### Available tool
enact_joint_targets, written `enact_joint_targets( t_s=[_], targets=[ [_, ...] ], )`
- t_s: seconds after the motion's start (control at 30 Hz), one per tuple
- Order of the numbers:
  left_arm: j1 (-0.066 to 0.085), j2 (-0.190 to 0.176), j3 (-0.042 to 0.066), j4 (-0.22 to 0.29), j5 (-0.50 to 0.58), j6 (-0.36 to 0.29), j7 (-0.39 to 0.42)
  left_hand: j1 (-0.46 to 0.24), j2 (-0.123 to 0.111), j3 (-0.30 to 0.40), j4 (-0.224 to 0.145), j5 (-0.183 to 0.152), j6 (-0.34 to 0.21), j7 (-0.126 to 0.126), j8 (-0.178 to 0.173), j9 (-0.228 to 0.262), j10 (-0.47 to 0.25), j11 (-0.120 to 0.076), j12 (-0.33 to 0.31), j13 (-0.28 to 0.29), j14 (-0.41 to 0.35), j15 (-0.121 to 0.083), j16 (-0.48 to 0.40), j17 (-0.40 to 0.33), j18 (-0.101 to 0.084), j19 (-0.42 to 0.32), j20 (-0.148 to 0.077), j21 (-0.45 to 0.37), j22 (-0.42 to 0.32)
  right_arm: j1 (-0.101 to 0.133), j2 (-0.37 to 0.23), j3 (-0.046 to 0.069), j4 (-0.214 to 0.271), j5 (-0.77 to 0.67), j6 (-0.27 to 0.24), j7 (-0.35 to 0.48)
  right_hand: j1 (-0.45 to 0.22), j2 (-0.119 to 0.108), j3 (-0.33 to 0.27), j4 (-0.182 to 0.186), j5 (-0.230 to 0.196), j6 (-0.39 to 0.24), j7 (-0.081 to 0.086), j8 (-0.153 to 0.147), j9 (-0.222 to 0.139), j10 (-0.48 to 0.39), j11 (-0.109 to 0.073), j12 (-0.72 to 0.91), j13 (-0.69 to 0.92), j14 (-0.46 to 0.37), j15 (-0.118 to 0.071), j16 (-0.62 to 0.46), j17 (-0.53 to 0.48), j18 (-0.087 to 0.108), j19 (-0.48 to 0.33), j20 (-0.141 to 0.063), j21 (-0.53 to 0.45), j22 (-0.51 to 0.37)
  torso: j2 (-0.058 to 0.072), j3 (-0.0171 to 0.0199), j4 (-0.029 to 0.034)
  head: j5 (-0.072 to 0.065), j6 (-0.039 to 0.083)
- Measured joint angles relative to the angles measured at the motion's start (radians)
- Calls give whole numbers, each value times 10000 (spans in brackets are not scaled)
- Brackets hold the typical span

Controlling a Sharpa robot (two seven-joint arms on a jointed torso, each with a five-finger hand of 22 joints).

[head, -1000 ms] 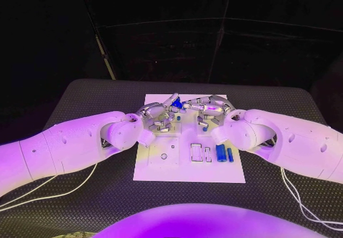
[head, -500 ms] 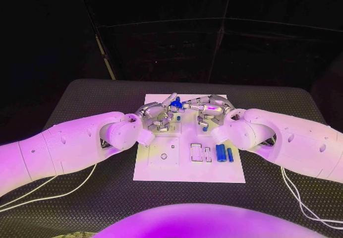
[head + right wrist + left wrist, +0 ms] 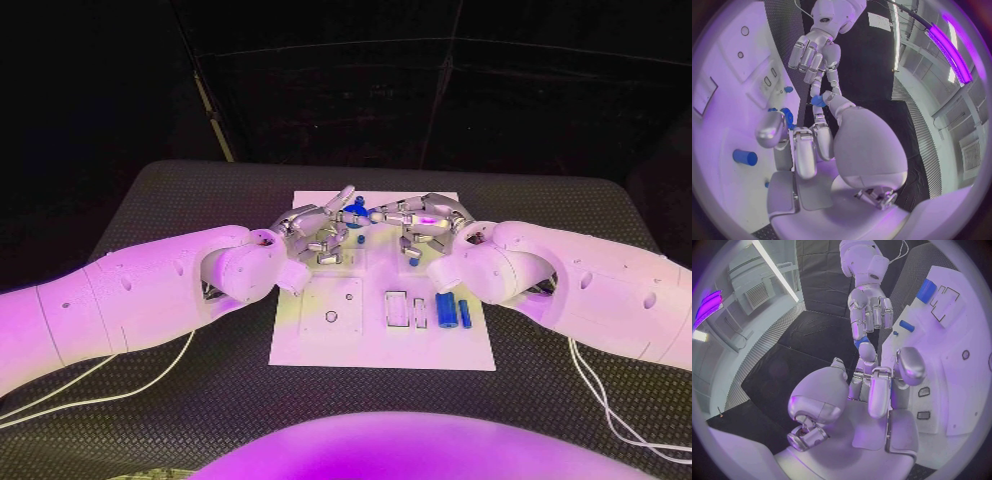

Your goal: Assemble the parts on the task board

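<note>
A small blue plastic part (image 3: pixel 355 211) sits pinched between the fingertips of the left hand (image 3: pixel 320 233) and the right hand (image 3: pixel 420 224), above the far half of the white task board (image 3: pixel 332 340). Two blue cylinders (image 3: pixel 453 309) lie nearer, in front of the right fingers. Bare black bench (image 3: pixel 188 200) flanks both sides.

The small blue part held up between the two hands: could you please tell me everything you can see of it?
The small blue part is a solid-coloured, plastic-looking piece, too small to make out its shape. It sits above the far end of the white task board, raised off its surface, where fingertips of the left hand and the right hand meet. In both wrist views it shows between the opposing fingertips, touched from both sides. Which hand bears its weight cannot be told.
</note>
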State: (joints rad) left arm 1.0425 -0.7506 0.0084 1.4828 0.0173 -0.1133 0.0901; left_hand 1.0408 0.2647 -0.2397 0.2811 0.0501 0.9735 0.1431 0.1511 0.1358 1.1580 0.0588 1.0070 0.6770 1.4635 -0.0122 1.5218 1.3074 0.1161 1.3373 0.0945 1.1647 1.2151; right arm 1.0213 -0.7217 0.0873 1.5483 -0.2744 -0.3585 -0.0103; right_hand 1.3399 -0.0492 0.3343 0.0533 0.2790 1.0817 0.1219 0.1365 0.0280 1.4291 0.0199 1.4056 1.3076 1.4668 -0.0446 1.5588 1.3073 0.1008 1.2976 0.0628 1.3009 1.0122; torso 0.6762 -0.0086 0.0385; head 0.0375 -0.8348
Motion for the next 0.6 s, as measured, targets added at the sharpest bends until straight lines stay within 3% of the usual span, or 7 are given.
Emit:
enact_joint_targets(
  t_s=[0.43,0.6],
  targets=[
    [14,-184,18,12,64,-46,125,202,19,-45,-45,0,-17,12,-87,-54,0,0,39,-23,0,0,0,0,0,0,0,-22,-83,-23,-18,-24,28,-141,0,-106,13,12,-1,0,-25,0,0,0,0,0,0,0,0,0,0,0,0,0,0,0,0,1,1,8,0,-15,47],
    [7,-337,18,5,16,-116,130,379,-12,-64,-157,0,-16,12,-33,-54,-95,18,-39,-169,-1,0,0,0,0,-33,32,-164,-175,-23,-99,-25,117,-416,0,-62,24,22,-2,0,-23,0,0,0,0,0,0,0,0,0,0,0,0,0,0,0,0,1,6,8,-3,-70,132]
  ],
)
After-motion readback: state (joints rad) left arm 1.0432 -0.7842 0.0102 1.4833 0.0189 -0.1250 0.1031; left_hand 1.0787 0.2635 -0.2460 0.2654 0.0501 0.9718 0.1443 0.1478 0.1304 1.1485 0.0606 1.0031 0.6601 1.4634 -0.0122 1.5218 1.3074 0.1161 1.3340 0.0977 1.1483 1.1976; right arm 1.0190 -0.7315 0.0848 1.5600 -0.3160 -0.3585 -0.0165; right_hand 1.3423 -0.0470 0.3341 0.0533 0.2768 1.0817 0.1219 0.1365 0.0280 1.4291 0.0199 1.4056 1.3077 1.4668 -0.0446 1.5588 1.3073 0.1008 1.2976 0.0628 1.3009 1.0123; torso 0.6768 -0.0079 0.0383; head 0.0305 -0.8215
